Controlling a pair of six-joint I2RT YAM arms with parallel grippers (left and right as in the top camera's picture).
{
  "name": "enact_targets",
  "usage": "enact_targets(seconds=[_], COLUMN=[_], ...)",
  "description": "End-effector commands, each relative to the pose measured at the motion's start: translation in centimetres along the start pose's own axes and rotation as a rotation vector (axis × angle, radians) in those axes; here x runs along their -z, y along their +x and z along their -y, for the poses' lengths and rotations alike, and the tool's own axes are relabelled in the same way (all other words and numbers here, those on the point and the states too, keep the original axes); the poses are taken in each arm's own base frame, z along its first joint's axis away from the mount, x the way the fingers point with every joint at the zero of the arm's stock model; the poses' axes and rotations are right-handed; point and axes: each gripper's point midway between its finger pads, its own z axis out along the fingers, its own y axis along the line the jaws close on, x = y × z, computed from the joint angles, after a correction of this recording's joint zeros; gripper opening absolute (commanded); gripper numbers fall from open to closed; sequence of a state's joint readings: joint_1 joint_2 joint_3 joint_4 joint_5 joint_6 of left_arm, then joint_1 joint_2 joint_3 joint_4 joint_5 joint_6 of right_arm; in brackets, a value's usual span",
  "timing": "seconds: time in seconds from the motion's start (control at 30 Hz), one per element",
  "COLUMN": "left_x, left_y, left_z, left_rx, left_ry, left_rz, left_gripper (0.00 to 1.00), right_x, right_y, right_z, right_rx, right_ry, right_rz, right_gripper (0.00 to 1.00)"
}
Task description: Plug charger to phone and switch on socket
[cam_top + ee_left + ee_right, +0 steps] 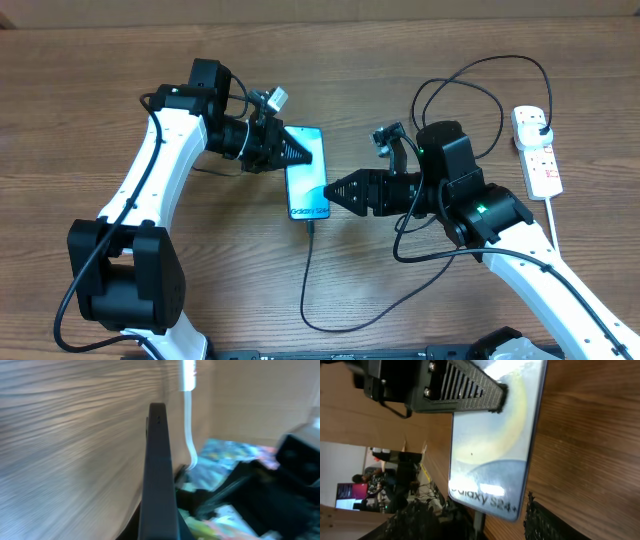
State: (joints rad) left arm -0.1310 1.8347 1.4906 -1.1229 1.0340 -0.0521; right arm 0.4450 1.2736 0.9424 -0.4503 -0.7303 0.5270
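Observation:
The phone is held up above the table, its blue screen reading "Galaxy S24+". My left gripper is shut on the phone's upper left part. In the left wrist view I see the phone edge-on, and one finger lies across the screen in the right wrist view. The charger cable runs from the phone's bottom edge, where its tip sits at the port, in a loop to a black plug in the white socket. My right gripper is open, with its fingers near the phone's bottom end.
The socket's thick white cord trails toward the front right and shows in the left wrist view. The charger's slack arcs behind the right arm. Wooden table all round.

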Motion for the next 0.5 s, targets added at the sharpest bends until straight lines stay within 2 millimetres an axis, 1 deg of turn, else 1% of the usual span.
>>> enact_targets(seconds=[0.0, 0.07, 0.17, 0.4, 0.47], left_x=[0.3, 0.1, -0.4, -3.0, -3.7], left_y=[0.0, -0.2, -0.6, -1.2, -1.4], left_z=[-2.8, -3.4, -4.9, -9.1, -10.0], left_rx=[-0.049, -0.046, -0.033, 0.038, 0.052], left_ry=[-0.164, -0.181, -0.208, -0.201, -0.190], left_rz=[0.000, -0.002, -0.011, -0.068, -0.078], left_gripper=[0.04, 0.04, 0.04, 0.04, 0.04], right_x=[0.4, 0.4, 0.5, 0.6, 0.6], right_y=[-0.6, -0.3, 0.2, 1.4, 1.6], right_z=[0.9, 1.6, 2.1, 2.9, 3.1], right_rx=[-0.010, -0.032, -0.053, -0.095, -0.103], right_ry=[0.062, 0.098, 0.120, 0.155, 0.163], right_rz=[0.030, 0.025, 0.010, -0.028, -0.034], right_gripper=[0.64, 0.64, 0.64, 0.64, 0.64])
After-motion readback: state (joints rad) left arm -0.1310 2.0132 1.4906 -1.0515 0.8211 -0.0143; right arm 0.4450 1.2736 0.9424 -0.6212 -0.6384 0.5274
